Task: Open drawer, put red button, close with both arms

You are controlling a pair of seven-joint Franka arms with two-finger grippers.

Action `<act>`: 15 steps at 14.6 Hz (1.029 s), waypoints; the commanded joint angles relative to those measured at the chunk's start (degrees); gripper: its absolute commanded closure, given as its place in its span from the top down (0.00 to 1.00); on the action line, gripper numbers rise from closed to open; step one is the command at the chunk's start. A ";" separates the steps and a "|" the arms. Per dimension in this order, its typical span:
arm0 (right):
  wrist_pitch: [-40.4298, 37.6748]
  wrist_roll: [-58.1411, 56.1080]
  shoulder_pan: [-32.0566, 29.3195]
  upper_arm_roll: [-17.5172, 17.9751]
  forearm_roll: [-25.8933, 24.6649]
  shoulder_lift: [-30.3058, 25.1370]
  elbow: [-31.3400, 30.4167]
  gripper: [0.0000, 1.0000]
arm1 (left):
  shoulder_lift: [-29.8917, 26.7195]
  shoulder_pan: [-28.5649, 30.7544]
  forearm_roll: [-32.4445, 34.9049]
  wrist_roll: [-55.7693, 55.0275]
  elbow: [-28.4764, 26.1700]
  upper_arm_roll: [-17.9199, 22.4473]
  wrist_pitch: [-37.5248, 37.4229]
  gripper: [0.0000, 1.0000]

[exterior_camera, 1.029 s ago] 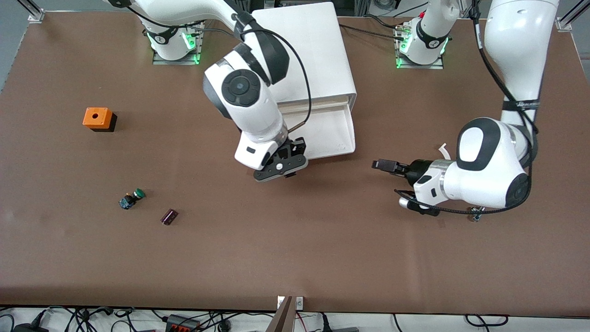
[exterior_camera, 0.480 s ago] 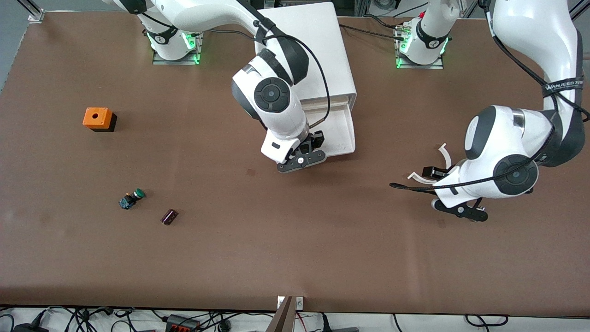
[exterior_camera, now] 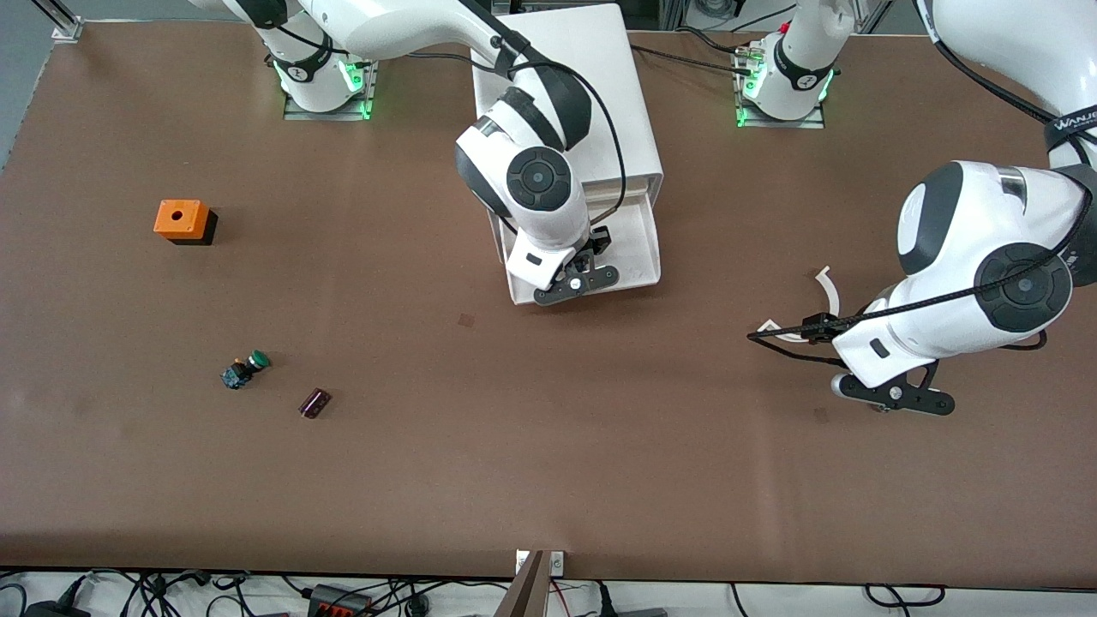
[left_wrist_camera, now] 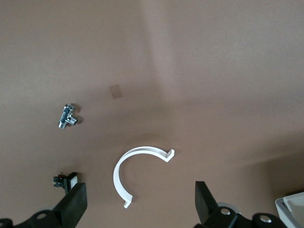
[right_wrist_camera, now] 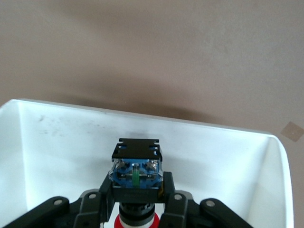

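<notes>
Red button: clamped in the right gripper, cap toward the wrist, hanging over the drawer. Drawer: pulled out of the cabinet, holding nothing that shows. Left gripper: jaws wide, over the table toward the left arm's end from the drawer, above a white clip.

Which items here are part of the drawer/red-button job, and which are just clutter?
Job:
- drawer, pulled open
- red button, held in the right gripper over the drawer
- left gripper, open, over the white curved strip

Lying about:
- orange box
- green button
- dark small part
- metal fitting
</notes>
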 commanded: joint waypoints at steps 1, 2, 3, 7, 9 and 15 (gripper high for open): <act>-1.21 1.11 0.24 -0.03 0.33 0.93 1.10 0.00 | -0.33 0.34 -1.07 -2.15 -0.61 -0.54 -0.54 1.00; -1.21 1.11 0.15 -0.03 0.33 1.36 1.10 0.00 | -0.33 0.34 -1.07 -2.15 -0.61 -0.63 -0.54 1.00; -1.21 1.11 0.15 -0.03 0.33 1.45 1.10 0.00 | -0.33 0.52 -1.16 -2.15 -0.61 -0.63 -0.54 1.00; -1.91 1.20 0.24 -0.03 -1.95 1.10 1.19 1.00 | -0.33 0.52 -1.16 -1.98 -0.61 -0.63 -0.54 1.00; -2.00 3.21 0.15 -0.12 -1.96 0.32 1.62 1.00 | -0.33 0.52 -1.16 -2.06 -0.69 -0.63 -0.54 1.00; -3.14 5.07 -7.99 -0.82 -2.48 -6.36 3.30 1.00 | -0.07 0.43 -6.42 -4.07 -0.78 -0.63 1.02 1.00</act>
